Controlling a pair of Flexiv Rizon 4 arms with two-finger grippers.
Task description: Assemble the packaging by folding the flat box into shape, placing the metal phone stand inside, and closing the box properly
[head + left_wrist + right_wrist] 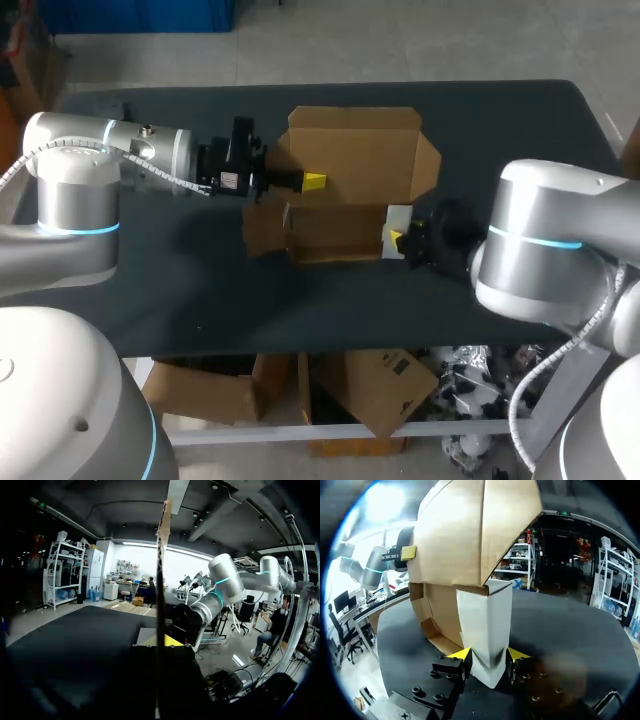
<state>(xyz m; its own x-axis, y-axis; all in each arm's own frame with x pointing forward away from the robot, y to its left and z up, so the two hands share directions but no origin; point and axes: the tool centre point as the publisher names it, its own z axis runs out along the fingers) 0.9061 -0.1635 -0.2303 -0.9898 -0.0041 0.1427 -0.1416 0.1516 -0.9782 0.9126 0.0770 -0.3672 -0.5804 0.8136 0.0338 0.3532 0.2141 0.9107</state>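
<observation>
While the box (pixel 335 232) sits half-folded at the middle of the dark desk (pixel 150 290), both arms are at work on it. Its lid (pixel 355 150) stands raised behind the open tray.

Our left arm (pixel 150 148) comes in from the side and meets the lid near its edge, likely to stop it dropping over the opening. The lid runs edge-on past that wrist camera. It is pinched, not only propped.

At the box's other end, our right fingers (pixel 461 654) pinch a white end flap (pixel 487 620) from both sides, low down near the desk. We judge this hold steadies the box and readies the flap to be turned inward, squaring up that end wall.

The metal stand shows in no view. So we judge that folding is the step in hand, with loading and closing not yet done. The flap is thin card and may crease if bent off its fold line.
</observation>
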